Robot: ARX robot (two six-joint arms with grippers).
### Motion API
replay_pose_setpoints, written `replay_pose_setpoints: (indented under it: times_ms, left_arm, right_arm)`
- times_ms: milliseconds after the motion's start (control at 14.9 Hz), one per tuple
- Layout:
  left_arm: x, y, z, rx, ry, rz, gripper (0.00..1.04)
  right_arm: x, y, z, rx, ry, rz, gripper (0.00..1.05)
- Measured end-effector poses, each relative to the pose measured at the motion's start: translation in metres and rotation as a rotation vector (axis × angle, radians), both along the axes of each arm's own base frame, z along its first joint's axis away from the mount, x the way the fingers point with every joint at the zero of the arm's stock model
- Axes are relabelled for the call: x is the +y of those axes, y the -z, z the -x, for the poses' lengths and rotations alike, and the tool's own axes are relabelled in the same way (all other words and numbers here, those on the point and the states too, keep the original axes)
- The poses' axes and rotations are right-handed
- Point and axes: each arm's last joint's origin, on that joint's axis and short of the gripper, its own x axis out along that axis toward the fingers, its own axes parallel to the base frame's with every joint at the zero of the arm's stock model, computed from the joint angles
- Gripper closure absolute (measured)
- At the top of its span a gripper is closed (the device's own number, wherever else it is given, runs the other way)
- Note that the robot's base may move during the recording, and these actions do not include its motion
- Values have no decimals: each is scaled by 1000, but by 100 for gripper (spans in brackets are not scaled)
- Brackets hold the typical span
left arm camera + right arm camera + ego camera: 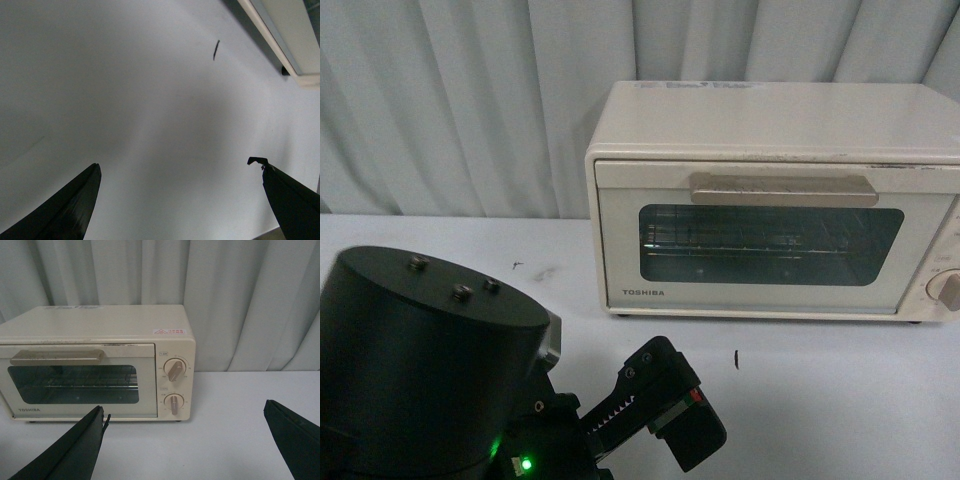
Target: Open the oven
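cream-white oven [770, 200] at the back of the white table [840, 400], against the grey curtain [470, 100], glass door shut, beige bar handle [783, 189] untouched. left gripper [176, 165] low over the table, near the oven's front, jaws spread wide and holding nothing. right gripper [183, 407] facing the door and knobs [174, 371], well apart from them, jaws just as wide, empty.

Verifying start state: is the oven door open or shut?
Shut. On the oven, the door sits upright and flush with the body, handle at its top, rack visible only through glass.

Left claw [176, 165] spread wide, angled down; right claw [183, 406] spread wide, level.
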Motion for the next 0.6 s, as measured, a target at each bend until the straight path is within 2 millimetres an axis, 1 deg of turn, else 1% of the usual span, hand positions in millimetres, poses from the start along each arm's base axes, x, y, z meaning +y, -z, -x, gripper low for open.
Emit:
replay_pose_setpoints:
  times_ms: [202, 336, 470, 605]
  left_arm:
    - [0, 13, -8, 73, -135, 87, 7]
    - [-4, 20, -16, 111, -197, 132, 7]
    - [-8, 21, -19, 123, -230, 161, 7]
    - [-9, 21, -19, 120, -228, 164, 7]
  right_arm:
    - [0, 0, 0, 0, 0, 0, 6]
    - [0, 0, 0, 0, 0, 0, 6]
    - [0, 0, 0, 0, 0, 0, 6]
    - [0, 0, 0, 0, 0, 0, 6]
